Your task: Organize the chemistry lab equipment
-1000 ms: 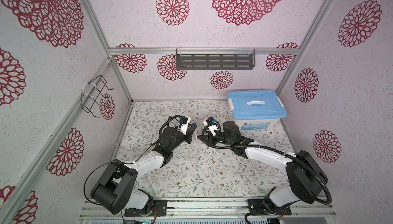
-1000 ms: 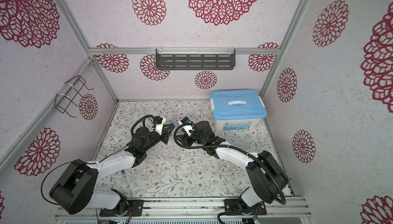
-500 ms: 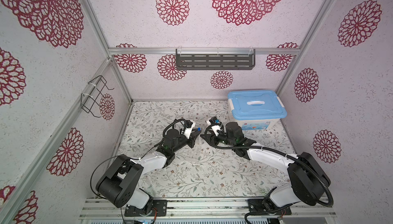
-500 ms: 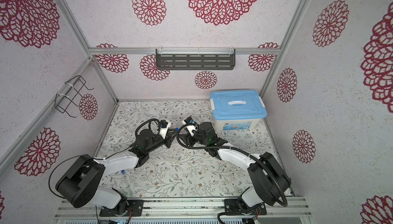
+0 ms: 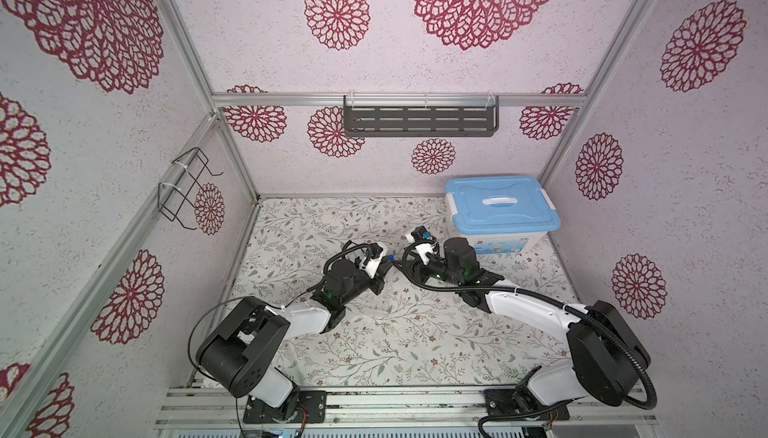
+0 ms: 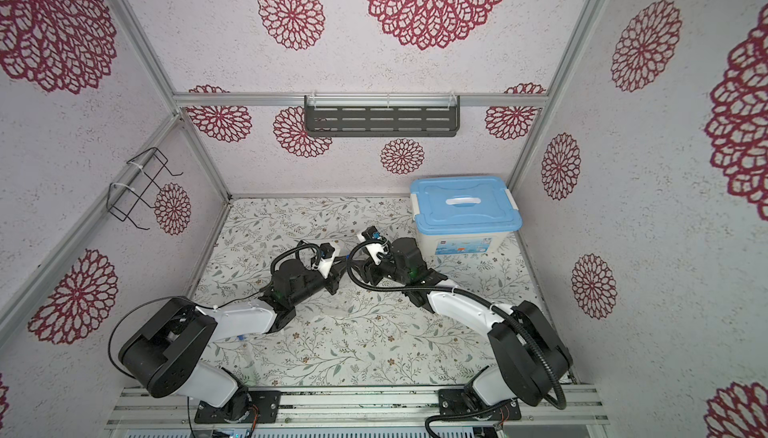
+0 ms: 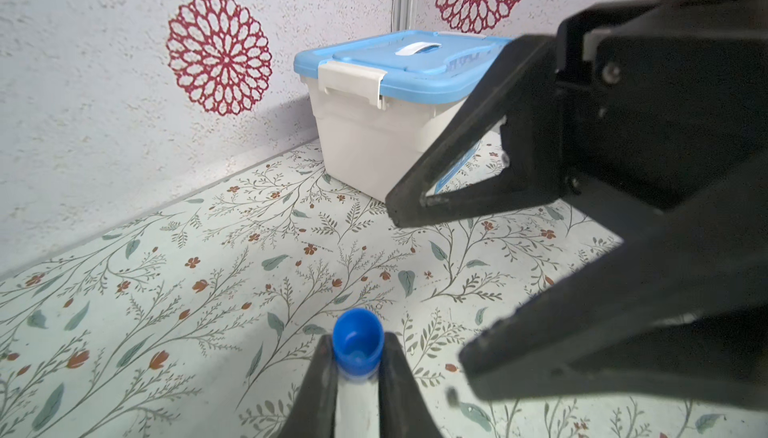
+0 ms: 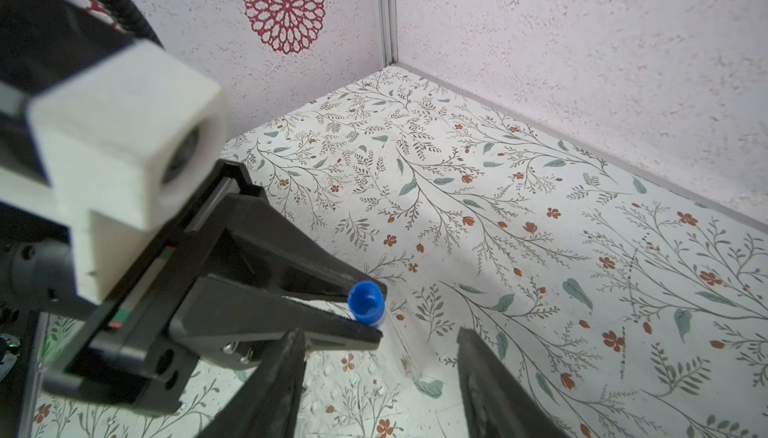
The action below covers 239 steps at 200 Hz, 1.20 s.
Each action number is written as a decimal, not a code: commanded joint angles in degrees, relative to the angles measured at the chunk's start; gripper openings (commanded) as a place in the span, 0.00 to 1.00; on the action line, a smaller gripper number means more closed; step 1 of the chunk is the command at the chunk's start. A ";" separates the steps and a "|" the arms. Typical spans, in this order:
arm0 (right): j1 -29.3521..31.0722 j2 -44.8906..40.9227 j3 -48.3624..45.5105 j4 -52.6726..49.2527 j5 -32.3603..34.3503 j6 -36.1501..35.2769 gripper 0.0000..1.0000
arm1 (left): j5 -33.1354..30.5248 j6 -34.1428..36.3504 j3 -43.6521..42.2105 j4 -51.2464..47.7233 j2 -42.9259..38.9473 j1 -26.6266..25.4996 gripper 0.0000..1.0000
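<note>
Left tool [image 7: 358, 340], clamping tube [image 7: 358, 357], moved nearer right tool [image 7: 432, 288].

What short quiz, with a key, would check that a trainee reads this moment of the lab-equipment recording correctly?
1. True or false: the right gripper is shut.
2. The left gripper holds: A) nothing, B) a blue-capped tube, C) a white dish.
3. In one word, is the lid of the storage box on or off?

Key: 1 false, since its jaws stand apart and empty; 2 B; 3 on.
</note>
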 commanded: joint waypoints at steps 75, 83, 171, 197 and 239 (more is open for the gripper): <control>-0.33 -3.26 -1.47 2.19 0.80 1.08 0.62 | -3.14 0.45 -0.86 3.45 -0.59 -0.59 0.44; -0.33 -3.31 -1.47 2.22 0.86 1.04 0.62 | -2.90 0.47 -0.88 3.20 -0.93 -0.58 0.47; -0.77 -3.42 -1.39 3.01 1.04 0.72 0.62 | -6.20 -0.34 0.30 -5.63 -12.36 -0.52 0.65; -1.01 -3.33 0.77 -0.20 0.98 -0.38 0.63 | -13.94 -2.30 4.51 -19.52 -20.08 -0.53 0.69; -0.55 -2.08 8.20 -10.99 -1.09 -7.74 0.63 | -28.39 -9.36 13.93 -49.67 -30.83 0.16 0.92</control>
